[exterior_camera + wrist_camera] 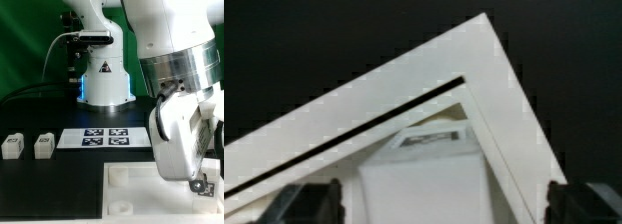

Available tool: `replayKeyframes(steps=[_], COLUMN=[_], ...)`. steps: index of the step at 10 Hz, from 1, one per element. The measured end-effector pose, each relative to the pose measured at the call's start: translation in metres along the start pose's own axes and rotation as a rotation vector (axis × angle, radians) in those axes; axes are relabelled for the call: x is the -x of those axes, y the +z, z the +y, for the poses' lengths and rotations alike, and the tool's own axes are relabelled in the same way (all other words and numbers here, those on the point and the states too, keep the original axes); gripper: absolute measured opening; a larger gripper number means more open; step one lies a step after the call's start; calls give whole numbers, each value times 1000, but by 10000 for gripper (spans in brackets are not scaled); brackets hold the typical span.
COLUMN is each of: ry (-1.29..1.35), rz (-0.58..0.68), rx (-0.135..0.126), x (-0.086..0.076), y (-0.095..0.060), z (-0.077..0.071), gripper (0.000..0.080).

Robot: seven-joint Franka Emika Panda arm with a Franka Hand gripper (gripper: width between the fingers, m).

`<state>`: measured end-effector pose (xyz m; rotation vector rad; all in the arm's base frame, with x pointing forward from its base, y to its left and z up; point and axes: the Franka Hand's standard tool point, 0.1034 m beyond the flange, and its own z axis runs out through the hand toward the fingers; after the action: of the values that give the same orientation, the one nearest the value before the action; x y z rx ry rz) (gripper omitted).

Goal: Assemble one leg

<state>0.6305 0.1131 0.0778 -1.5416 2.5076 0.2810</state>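
My gripper (198, 183) hangs over the right part of the large white tabletop (128, 188) at the front of the exterior view. In the wrist view the gripper (445, 205) is open over a white leg (429, 175), which shows in the gap between the dark fingers (317, 203). The leg's black-and-white tag (434, 137) shows at its far end. Beyond the leg a pointed corner of the tabletop (393, 105) stands out against the black table. Two more legs (12, 146) (43, 146) lie side by side at the exterior view's left.
The marker board (105, 137) lies flat behind the tabletop, mid-table. The arm's white base (103, 75) stands at the back, with a green backdrop behind it. A black cable runs along the back left.
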Motion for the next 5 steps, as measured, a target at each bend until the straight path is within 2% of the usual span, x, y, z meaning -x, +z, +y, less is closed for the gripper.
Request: replayKeyframes(steps=[1,3,4,5], ry=[-9,-23,-26,-29], rz=[-4,-20,-23,-22], rx=[0,-16,-7,-6], x=[5,14,17,16], y=[-6,-26,-32,-30], z=[5,9,10,11], gripper=[626,642,649,649])
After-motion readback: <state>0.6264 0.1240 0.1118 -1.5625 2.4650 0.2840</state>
